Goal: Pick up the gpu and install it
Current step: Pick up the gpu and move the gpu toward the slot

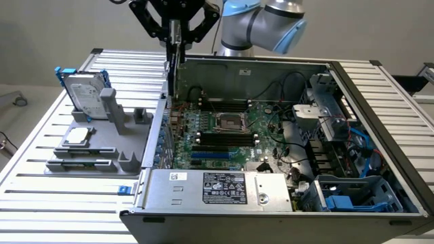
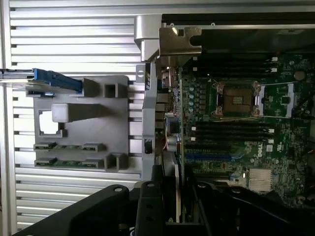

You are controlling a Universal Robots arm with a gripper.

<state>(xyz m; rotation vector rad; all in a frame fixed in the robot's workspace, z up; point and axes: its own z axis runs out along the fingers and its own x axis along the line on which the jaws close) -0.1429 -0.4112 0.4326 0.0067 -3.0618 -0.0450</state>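
While the claw [image 1: 178,35] pinches the gpu [image 1: 174,71] upright at the computer case [image 1: 271,226] wall, any tilt could jam it there.

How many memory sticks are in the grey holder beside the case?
2. Both lie in parallel slots of the grey holder, at its end nearest the exterior camera: the farther memory stick and the nearer memory stick. None looks hidden there.

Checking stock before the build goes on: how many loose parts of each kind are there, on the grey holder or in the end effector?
Hard drive: 1
Memory sticks: 2
Silver chip: 1
gpu, in the end effector: 1
Total: 5
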